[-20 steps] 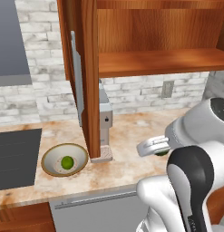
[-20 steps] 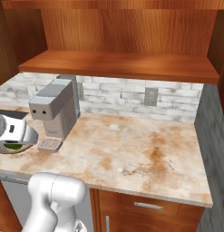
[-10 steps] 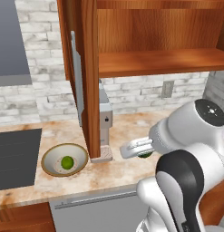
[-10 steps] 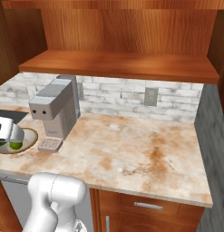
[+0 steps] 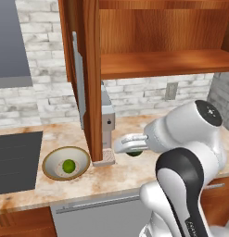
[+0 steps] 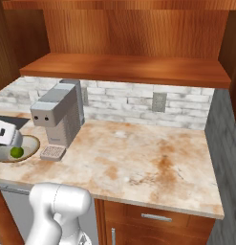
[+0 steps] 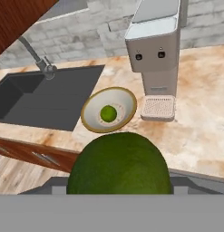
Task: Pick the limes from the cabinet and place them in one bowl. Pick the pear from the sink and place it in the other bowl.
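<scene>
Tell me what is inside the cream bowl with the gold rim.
One lime lies inside the cream bowl, near its middle. The bowl's speckled floor shows around it; only the spot beneath the lime is covered.

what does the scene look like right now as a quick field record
claw: closed on a dark green round lime, carried above the counter
held lime location: right of the grey coffee machine in the left base view
shallow cream bowl with olive-gold rim: on the marble counter, left of the coffee machine, holding one bright green lime
dark grey rectangular sink: beside the bowl, slim tap at its back edge
reddish-brown wooden cabinet: door open, visible shelf bare
likely next: carry the held lime to the cream bowl
</scene>
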Robot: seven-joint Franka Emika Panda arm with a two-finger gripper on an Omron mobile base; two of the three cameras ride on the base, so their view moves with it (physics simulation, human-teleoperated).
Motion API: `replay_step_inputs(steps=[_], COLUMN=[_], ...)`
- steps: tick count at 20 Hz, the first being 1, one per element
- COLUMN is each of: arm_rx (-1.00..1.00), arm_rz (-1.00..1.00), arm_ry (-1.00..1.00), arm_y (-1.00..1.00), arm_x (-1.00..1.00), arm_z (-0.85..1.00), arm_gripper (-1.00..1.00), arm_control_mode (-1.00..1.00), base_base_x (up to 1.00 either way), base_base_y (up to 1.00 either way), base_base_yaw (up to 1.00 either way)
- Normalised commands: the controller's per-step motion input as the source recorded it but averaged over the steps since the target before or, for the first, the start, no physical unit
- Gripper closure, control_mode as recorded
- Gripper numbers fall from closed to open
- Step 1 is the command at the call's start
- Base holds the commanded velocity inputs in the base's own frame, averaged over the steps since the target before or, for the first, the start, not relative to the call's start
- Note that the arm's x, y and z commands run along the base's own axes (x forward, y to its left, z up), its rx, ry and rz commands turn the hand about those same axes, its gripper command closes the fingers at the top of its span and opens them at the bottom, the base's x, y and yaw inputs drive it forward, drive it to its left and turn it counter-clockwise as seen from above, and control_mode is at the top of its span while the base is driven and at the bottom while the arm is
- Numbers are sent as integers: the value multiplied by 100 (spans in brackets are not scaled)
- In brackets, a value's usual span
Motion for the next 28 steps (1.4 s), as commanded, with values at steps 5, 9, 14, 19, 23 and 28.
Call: replay_step_inputs(steps=[5,9,14,19,23,28], arm_rx=[7,4,1,0,0,0], arm_rz=[3,5,2,1,1,0], arm_ry=[6,6,0,0,0,-2], arm_y=[23,26,27,27,31,39], arm_x=[26,28,37,33,38,50], arm_z=[-23,-39,-48,-43,-34,-17], arm_gripper=[100,100,100,100,100,100], arm_control_mode=[-100,-100,-100,-100,-100,-100], base_base_x=[0,0,0,0,0,0], base_base_y=[0,0,0,0,0,0], base_base_yaw=[0,0,0,0,0,0])
